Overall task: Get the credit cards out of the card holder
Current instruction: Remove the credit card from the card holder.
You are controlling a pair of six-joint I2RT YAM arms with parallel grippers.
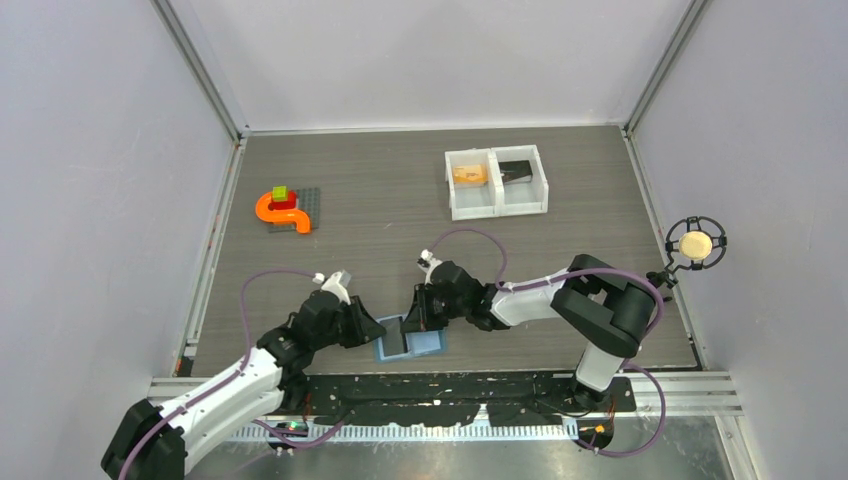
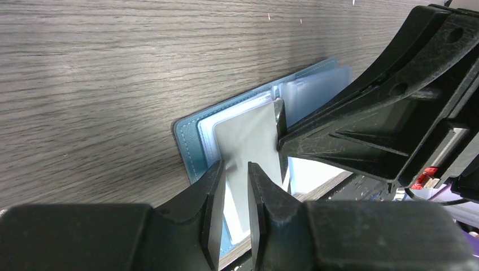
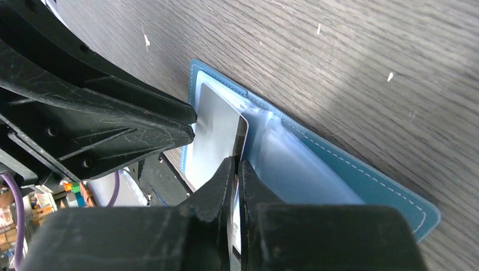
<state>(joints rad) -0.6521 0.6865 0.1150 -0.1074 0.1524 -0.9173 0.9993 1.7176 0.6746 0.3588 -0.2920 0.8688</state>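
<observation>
The tabletop (image 1: 400, 200) is the biggest thing I see. On it, far off at 1 o'clock from my arms, sits the white tray (image 1: 497, 208). It already has an orange-yellow card (image 1: 468, 174) in its left box and a dark card (image 1: 516, 170) in its right box.

The card holder (image 1: 428, 345) lies open and flat at the 6 o'clock edge of the tabletop, right between my two arms. One more card, a grey card (image 3: 217, 132), is still partly in it. From above, its long side runs about 12 to 6.

The right pincer (image 3: 237, 166) sits at the 1 o'clock end of that card and is clenched on its edge. The left pincer (image 2: 237, 189) is at 9 o'clock of the holder, nearly closed, with nothing pinched between its fingers.

So the pull should go across the card, toward 3 o'clock, while the left side stays put.

I cannot see how much of the card is still tucked in its clear pocket. I cannot tell if more cards hide under the other pockets. The spot under the left pincer is partly blocked by its own fingers.
</observation>
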